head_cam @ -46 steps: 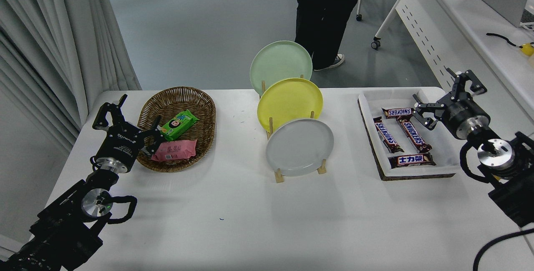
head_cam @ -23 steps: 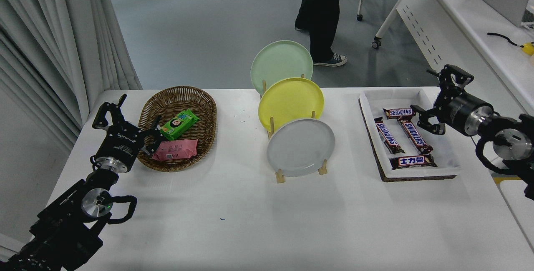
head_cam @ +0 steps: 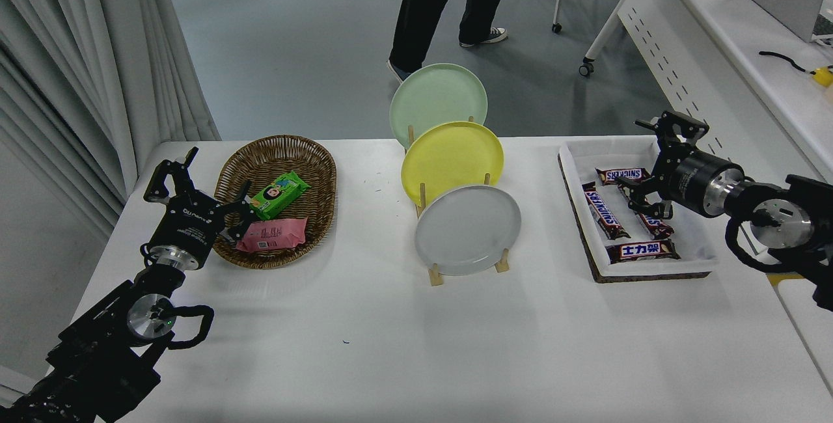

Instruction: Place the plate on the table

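At the right edge of my view, the right gripper [head_cam: 654, 166] hangs over the white tray [head_cam: 696, 250] with its fingers [head_cam: 677, 122] spread wide; they hold nothing, and I cannot tell whether the lower ones touch the bars beneath them. Four chocolate bars [head_cam: 602, 213] lie in that tray: three read "SNICKERS", though the gripper partly hides one of them, and the nearest bar [head_cam: 643, 250] carries Chinese characters. At the lower left, the left gripper [head_cam: 198, 185] is parked beside the wicker basket [head_cam: 322, 198], its fingers likewise spread and holding nothing; its body bears white lettering too small for me to read. The basket contains a green snack packet [head_cam: 278, 195] and a pink packet [head_cam: 272, 234], whose print I cannot make out. At the centre, the plate [head_cam: 467, 230] stands tilted on edge in the front slot of a wooden rack [head_cam: 435, 276], well apart from both grippers. Behind it stand the yellow plate [head_cam: 451, 156] and the mint green plate [head_cam: 437, 99]. The rack rests on the table [head_cam: 416, 345]. A person's legs [head_cam: 449, 6] appear beyond the far edge.
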`<state>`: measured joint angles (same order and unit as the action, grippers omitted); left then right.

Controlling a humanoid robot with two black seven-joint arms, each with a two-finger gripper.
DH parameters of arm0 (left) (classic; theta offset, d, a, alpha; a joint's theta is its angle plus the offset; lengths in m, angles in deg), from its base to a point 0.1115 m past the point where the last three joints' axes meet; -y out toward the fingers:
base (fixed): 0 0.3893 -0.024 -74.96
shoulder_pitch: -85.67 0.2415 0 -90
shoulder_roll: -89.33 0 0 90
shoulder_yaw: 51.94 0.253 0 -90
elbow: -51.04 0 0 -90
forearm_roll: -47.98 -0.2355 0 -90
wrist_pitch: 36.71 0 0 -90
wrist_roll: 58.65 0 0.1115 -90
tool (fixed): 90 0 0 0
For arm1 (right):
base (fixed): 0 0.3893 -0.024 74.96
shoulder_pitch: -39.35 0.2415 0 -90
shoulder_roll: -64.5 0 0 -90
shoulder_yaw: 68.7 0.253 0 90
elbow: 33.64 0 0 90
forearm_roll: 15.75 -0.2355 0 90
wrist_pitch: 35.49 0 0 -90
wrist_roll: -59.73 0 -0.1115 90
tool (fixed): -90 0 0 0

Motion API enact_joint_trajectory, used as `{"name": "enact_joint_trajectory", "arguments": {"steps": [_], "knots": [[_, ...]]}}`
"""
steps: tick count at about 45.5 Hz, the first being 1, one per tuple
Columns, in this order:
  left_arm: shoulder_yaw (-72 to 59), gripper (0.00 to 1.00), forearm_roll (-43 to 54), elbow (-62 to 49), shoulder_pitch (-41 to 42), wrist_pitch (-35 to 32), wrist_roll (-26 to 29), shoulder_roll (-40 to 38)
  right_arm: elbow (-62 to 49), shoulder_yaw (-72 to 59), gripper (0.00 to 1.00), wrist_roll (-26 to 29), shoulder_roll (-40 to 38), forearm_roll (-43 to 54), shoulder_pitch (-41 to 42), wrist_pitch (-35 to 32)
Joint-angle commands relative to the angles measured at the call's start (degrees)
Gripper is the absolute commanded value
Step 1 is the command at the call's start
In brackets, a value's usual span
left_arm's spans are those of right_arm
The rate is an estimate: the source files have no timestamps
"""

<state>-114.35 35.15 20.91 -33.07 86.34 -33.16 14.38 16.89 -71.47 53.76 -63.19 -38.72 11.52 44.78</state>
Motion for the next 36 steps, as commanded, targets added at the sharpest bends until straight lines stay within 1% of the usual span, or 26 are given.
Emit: {"name": "enact_joint_trajectory", "arguments": {"steps": [1, 4, 11, 14, 17, 21, 23, 36], "knots": [[0.0, 1.0, 0.0, 0.0, 0.1, 0.0, 0.0, 0.0, 9.5, -2.1, 1.0, 0.1, -6.3, -0.8, 4.1, 2.5], [0.0, 1.0, 0.0, 0.0, 0.0, 0.0, 0.0, 0.0, 10.2, -2.1, 1.0, 0.1, -7.8, -0.8, 4.2, 2.2], [0.0, 1.0, 0.0, 0.0, 0.0, 0.0, 0.0, 0.0, 11.3, -3.1, 1.0, 0.9, -8.3, -1.2, 5.6, 2.3], [0.0, 1.0, 0.0, 0.0, 0.0, 0.0, 0.0, 0.0, 12.2, -4.3, 1.0, 2.7, -8.2, -1.3, 6.6, 2.4], [0.0, 1.0, 0.0, 0.0, 0.0, 0.0, 0.0, 0.0, 13.5, -4.8, 1.0, 5.7, -7.8, -1.9, 7.7, 3.1], [0.0, 1.0, 0.0, 0.0, 0.0, 0.0, 0.0, 0.0, 16.1, -4.9, 1.0, 10.0, -7.4, -4.3, 8.1, 6.5], [0.0, 1.0, 0.0, 0.0, 0.0, 0.0, 0.0, 0.0, 16.9, -4.6, 1.0, 11.0, -6.8, -4.6, 8.1, 8.1], [0.0, 1.0, 0.0, 0.1, 0.0, 0.0, 0.0, 0.0, 18.1, -3.6, 1.0, 11.5, 0.2, -5.0, 8.8, 15.3]]}}
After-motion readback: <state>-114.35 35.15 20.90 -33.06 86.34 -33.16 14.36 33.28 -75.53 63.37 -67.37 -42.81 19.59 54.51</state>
